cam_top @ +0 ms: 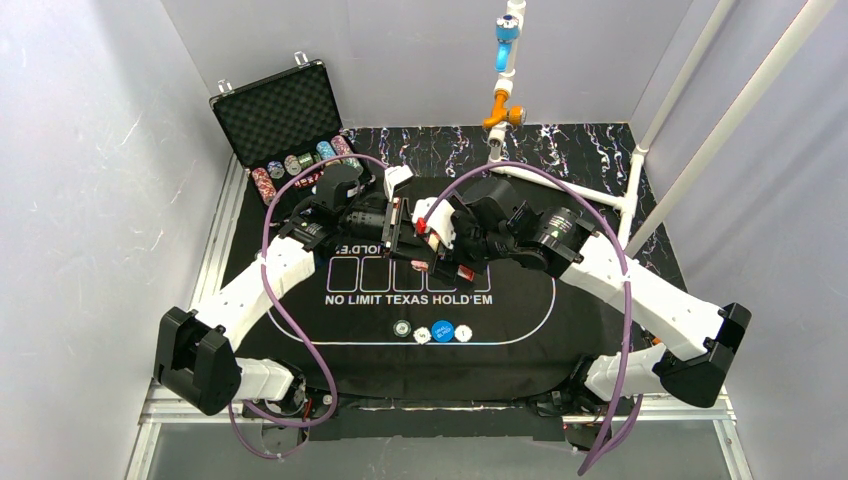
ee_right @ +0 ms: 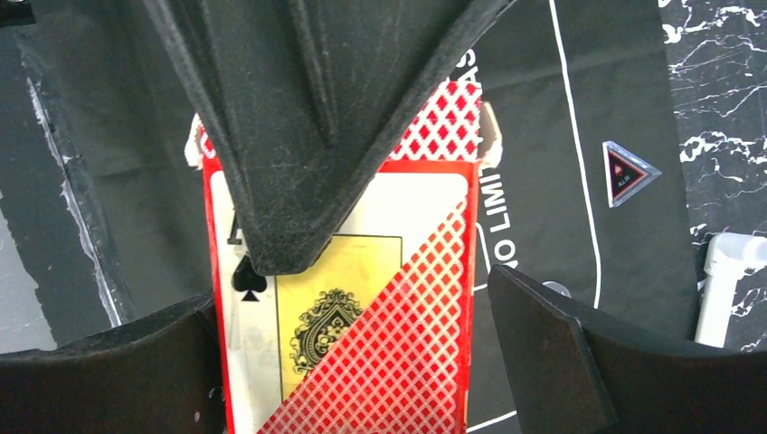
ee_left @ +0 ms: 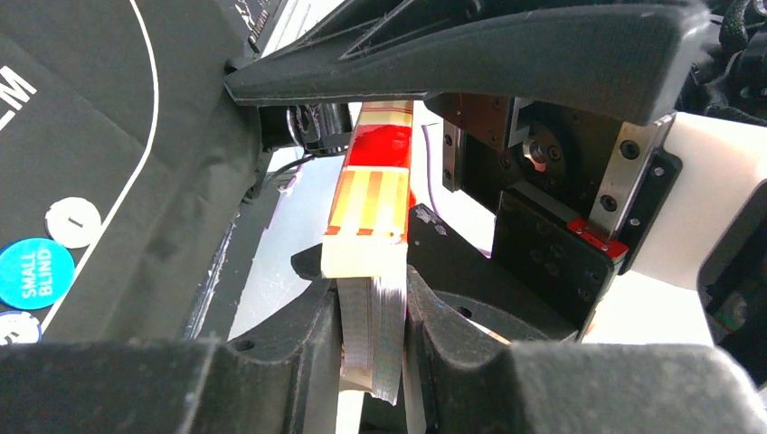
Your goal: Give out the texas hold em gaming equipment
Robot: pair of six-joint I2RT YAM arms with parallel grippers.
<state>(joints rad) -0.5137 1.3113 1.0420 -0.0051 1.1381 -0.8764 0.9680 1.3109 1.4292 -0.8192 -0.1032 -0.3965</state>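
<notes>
Red box (ee_right: 380,362) sits in spread right gripper (ee_right: 350,294); left gripper (ee_left: 372,303) pinches one deck (ee_left: 371,339); four buttons (cam_top: 443,331) rest apart.

Black, white-veined marble tabletop (cam_top: 585,140), spread from near edge to middle with a black mat (cam_top: 510,350) printed "NO LIMIT TEXAS HOLD'EM". At the far left corner, an open foam-lined case (cam_top: 275,110); along the far right, a white pipe frame (cam_top: 580,188). On the mat's near half, a tight row of four round buttons (cam_top: 422,334), among them the blue SMALL BLIND button (cam_top: 443,331).
</notes>
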